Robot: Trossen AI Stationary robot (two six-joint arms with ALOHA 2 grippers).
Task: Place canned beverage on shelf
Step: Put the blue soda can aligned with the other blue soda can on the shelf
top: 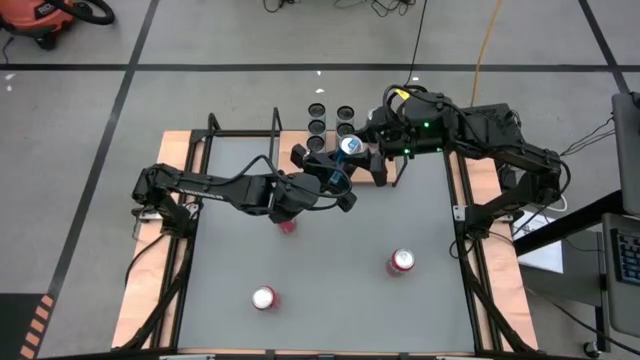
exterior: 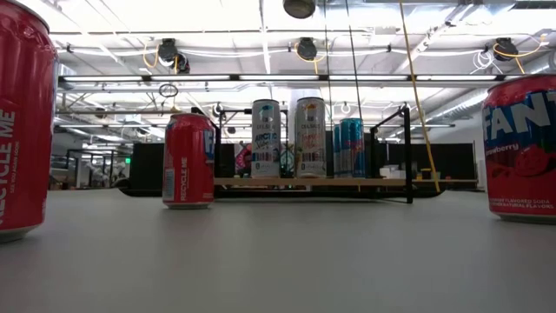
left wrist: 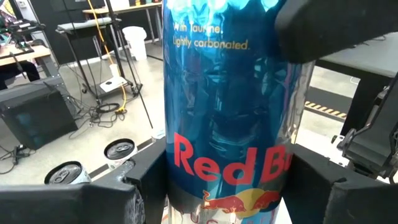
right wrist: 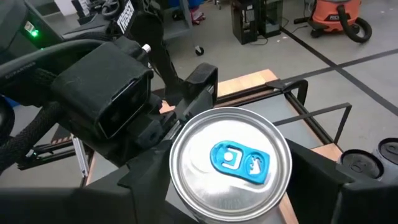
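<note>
Both arms are on the same can here. The blue Red Bull can [top: 349, 146] is held upright in the air near the far edge of the table, just beside the shelf [exterior: 304, 182]. The left gripper [left wrist: 217, 193] has its fingers hugging the lower body of that can from both sides. The right gripper [right wrist: 230, 186] comes in from the far right and its fingers sit around the can up by the silver top with the blue tab, but only the left one is clamped on it so far. At least five cans already stand on the shelf in the high view. Three red cans are loose on the grey tabletop [top: 330, 300]: one under the left arm [top: 288, 226], a Fanta [top: 401, 262] near right, another [top: 264, 298] near left.
</note>
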